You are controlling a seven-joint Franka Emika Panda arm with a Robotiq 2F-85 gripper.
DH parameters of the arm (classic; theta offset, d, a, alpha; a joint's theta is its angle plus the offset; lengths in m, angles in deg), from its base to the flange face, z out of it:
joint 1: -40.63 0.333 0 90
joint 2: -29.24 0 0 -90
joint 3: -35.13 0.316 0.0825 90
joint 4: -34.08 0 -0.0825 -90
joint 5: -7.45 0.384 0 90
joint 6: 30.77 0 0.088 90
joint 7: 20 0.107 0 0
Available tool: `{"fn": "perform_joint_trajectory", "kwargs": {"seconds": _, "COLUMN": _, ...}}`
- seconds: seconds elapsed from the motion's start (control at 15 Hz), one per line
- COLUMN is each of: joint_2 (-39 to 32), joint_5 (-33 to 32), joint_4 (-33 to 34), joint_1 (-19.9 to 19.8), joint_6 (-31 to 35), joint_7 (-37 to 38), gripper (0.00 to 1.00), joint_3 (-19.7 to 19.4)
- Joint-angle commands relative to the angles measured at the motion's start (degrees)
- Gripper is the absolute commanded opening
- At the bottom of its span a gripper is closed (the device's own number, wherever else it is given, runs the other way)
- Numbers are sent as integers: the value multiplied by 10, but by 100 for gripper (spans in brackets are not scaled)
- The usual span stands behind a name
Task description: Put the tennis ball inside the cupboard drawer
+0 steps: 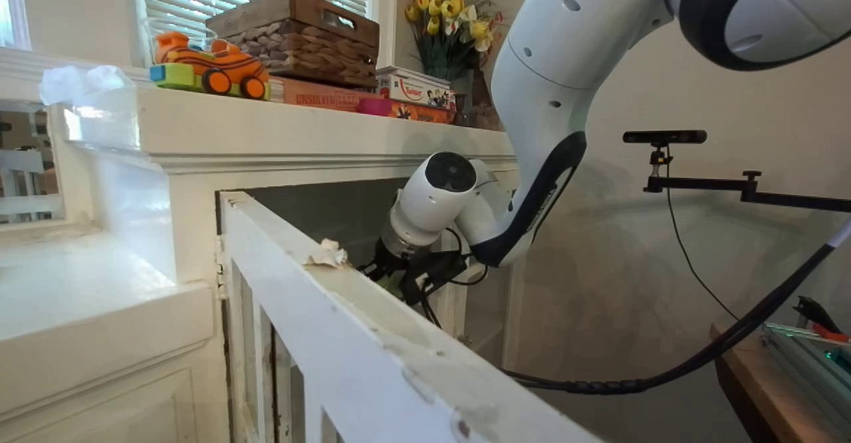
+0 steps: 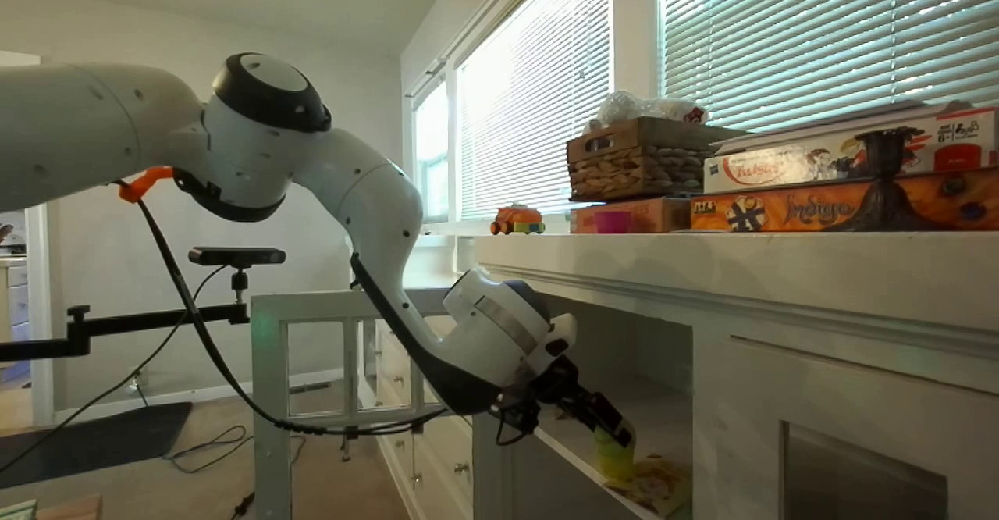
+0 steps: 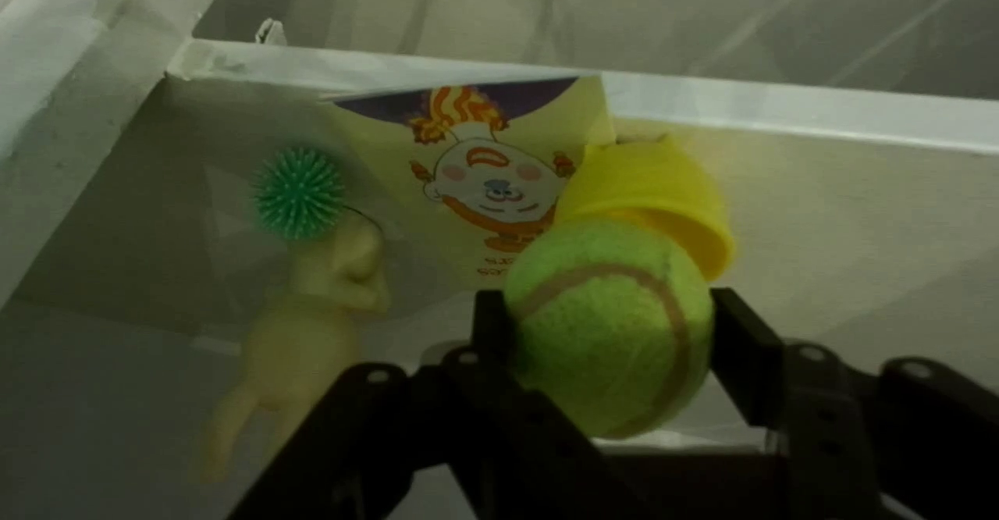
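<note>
Inside the cupboard [image 2: 663, 348], the ball [image 3: 613, 340] is clasped by the gripper [image 3: 609, 309], parted only ball-wide, presumably for setting down beside the cup [image 3: 648, 180] at one o'clock in the wrist view.

Shelf [image 3: 851, 215] bears card [image 3: 492, 165]; cup [image 3: 644, 180]; figurine [image 3: 300, 340]

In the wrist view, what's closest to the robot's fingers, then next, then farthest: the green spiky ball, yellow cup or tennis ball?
1. Tennis ball: gripped between the fingers.
2. Yellow cup: just past it, partly hidden behind it.
3. Green spiky ball: farthest, over on the picture's left.
</note>
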Motion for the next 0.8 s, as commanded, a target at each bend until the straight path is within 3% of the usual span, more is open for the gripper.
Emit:
{"fn": "perform_joint_trajectory", "kwargs": {"seconds": 0.0, "joint_2": -28, "joint_5": 21, "joint_4": 19, "joint_1": 6, "joint_6": 11, "joint_7": 16, "gripper": 41, "joint_3": -10}}
{"fn": "perform_joint_trajectory", "kwargs": {"seconds": 0.73, "joint_2": -36, "joint_5": 19, "joint_4": 41, "joint_1": -4, "joint_6": -2, "joint_7": 23, "gripper": 41, "joint_3": 0}}
